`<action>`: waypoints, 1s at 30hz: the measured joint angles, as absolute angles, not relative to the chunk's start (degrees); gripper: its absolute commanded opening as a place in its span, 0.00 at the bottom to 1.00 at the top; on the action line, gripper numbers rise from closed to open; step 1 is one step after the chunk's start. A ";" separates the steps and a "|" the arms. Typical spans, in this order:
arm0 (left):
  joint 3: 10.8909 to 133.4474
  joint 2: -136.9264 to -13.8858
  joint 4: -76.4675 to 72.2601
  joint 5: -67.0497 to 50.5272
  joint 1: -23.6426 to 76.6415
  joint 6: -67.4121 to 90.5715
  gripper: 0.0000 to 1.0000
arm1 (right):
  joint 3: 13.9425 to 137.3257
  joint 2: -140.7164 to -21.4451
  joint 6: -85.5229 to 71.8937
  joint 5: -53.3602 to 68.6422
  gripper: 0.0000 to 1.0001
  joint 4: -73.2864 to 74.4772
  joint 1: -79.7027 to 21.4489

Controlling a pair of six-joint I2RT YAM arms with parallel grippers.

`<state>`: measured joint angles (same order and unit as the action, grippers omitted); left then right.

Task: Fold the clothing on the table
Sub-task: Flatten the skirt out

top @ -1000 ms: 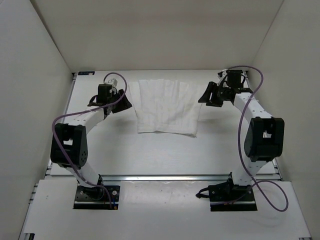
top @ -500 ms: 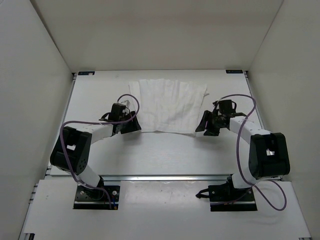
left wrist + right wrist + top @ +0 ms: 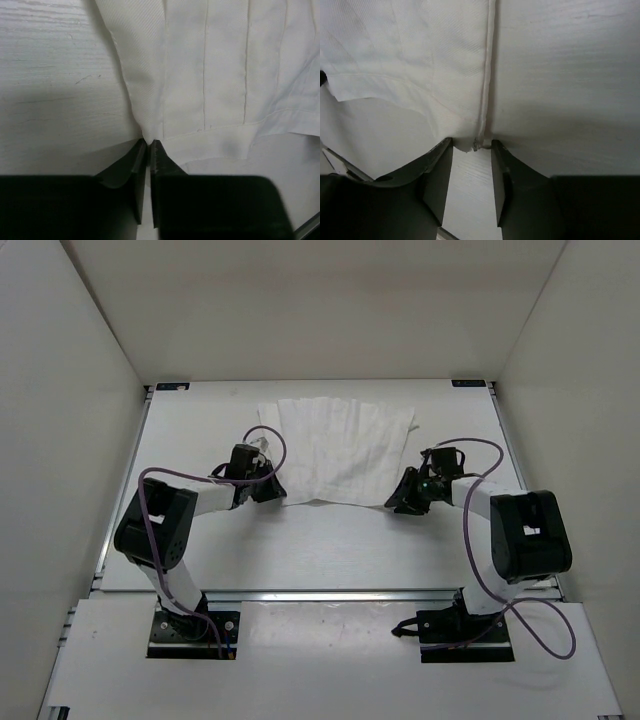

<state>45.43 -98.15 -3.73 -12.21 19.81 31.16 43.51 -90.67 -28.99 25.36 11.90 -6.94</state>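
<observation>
clothing: white ribbed piece (image 3: 335, 450), lying flat toward the far edge of the table (image 3: 330, 540), roughly mid-width
left gripper: (image 3: 148, 142) at the near-left corner, jaws squeezed almost together with the fabric corner nipped at the tips
right gripper: (image 3: 471, 145) at the near-right corner, jaws apart, hem corner sitting between the tips, not clamped
step: looks like grabbing both near corners for a first fold
next: right one probably needs to pinch, then both lift evenly and carry the hem toward the far edge
around: purple cables (image 3: 165, 472) loop off both arms; the left loop hangs over the cloth's left edge and could drag it
</observation>
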 measured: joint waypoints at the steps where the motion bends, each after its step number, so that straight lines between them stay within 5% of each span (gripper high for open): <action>1: 45.50 -98.41 -4.12 -12.58 19.88 31.31 0.10 | 43.51 -91.42 -29.39 26.15 0.24 10.87 -6.92; 3: 45.47 -98.70 -4.71 -13.19 19.90 31.48 0.00 | 43.57 -92.90 -29.89 27.22 0.00 9.21 -6.68; 12: 44.49 -96.95 -3.62 -14.22 18.96 31.09 0.00 | 44.93 -92.66 -29.47 27.66 0.00 12.08 -6.68; 19: 44.91 -84.53 3.55 -14.70 17.15 30.28 0.00 | 52.97 -78.76 -25.36 29.19 0.00 22.50 -5.56; 25: 54.39 -71.26 10.98 -16.69 16.03 29.91 0.00 | 68.53 -69.23 -22.04 32.45 0.00 31.16 -4.38; 30: 67.44 -70.13 14.33 -17.85 13.58 28.99 0.00 | 80.86 -72.31 -19.75 33.56 0.00 34.79 -4.60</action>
